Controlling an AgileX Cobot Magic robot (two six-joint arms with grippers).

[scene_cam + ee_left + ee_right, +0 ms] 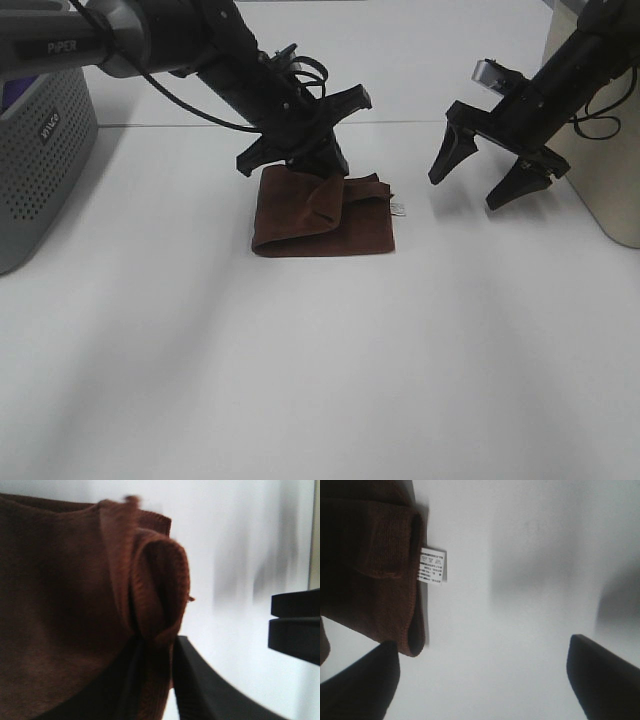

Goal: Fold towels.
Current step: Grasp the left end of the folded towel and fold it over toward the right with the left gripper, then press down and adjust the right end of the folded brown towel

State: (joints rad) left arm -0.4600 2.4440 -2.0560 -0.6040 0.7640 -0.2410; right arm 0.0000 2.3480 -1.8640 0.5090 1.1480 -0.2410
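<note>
The dark reddish-brown towel [320, 222] lies folded on the white table [300, 380], with a small white tag [399, 209] at its right edge. My left gripper [322, 165] is raised over its far edge. In the left wrist view the towel [60, 610] has a raised fold pinched between the dark fingers [205, 690] of the left gripper [157, 652]. My right gripper [467, 190] hovers open to the right of the towel, holding nothing. In the right wrist view the towel [370, 565] and its tag [432, 566] lie just beyond the right gripper [485, 655].
A grey perforated box [40, 160] stands at the left edge of the table. A beige upright object [600, 150] stands at the right, behind the right arm.
</note>
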